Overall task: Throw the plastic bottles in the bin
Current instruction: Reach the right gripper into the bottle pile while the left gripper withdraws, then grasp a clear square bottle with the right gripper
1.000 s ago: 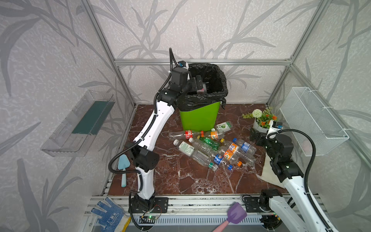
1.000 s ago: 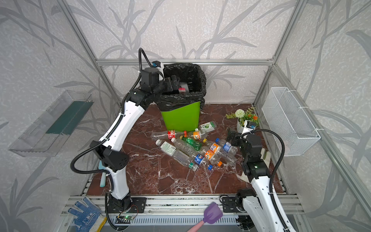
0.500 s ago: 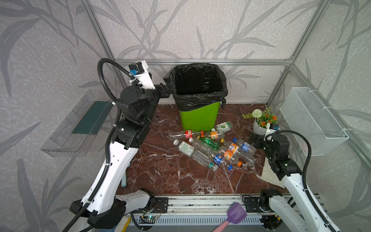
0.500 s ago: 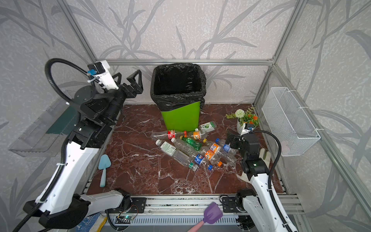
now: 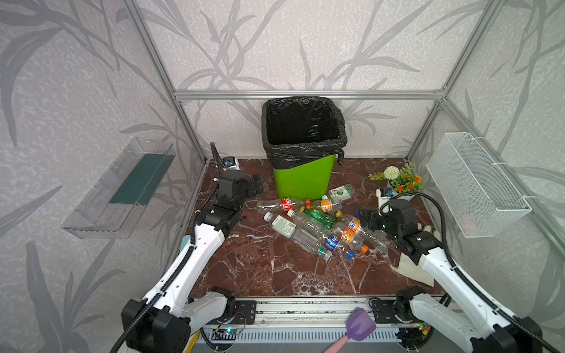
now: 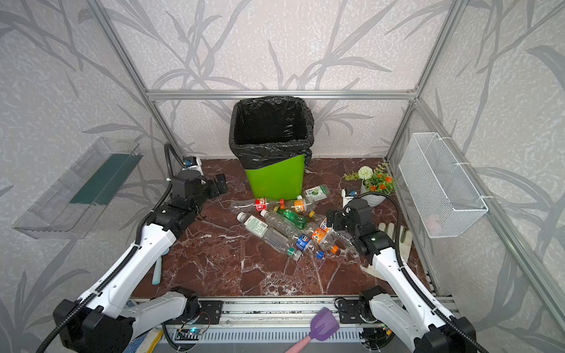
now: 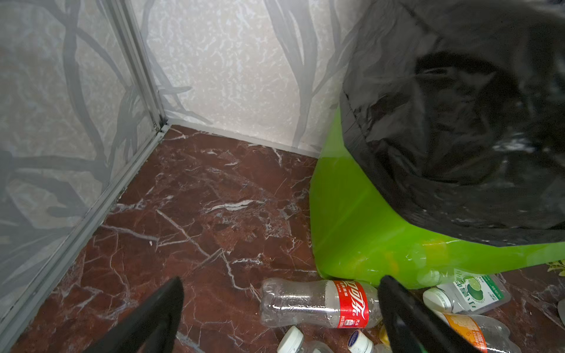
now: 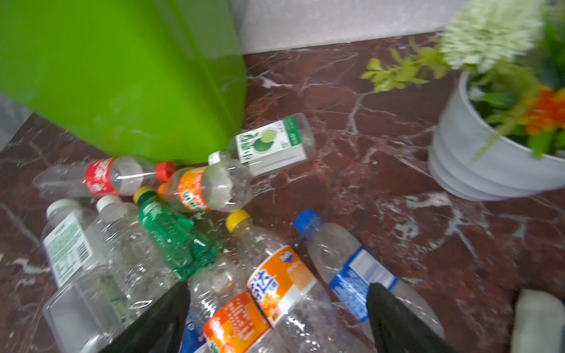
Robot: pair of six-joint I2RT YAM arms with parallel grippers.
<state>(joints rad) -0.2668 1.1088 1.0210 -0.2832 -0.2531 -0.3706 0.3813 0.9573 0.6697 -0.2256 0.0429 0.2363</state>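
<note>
L gripper [image 7: 279, 282] is standing wide apart, holding nothing, and pointing at the left side of the bin [image 5: 302, 180]. In the left wrist view its fingers are framing a clear red-label bottle [image 7: 318, 302] with white Chinese script, lying at the bin's base.

R gripper [image 8: 276, 285] is also showing its jaws apart. It is sitting over the right edge of the plastic bottles [image 5: 318, 223] and straddling an orange-label bottle [image 8: 281, 284]; no clamp evident.

Beside that are lying a blue-label bottle [image 8: 354, 275], blue cap; a green bottle [image 8: 174, 241], yellow cap; and a barcode-label bottle [image 8: 65, 247], white cap. A lime-picture bottle [image 8: 272, 143] is lying nearest the bin's corner. Small print is not legible.

All bottles in view are lying on the marble-pattern floor [image 5: 260, 269], in front of the bin, approx. centre. The bin is standing upright at the back wall, black bag [image 5: 305, 146] over its rim.

A flower pot [image 8: 477, 165] is standing right of the pile, and a glove [image 6: 394, 235] is lying under the R arm. A wire basket [image 5: 477, 186] and a clear tray [image 5: 122, 189] are hanging on the side walls.
</note>
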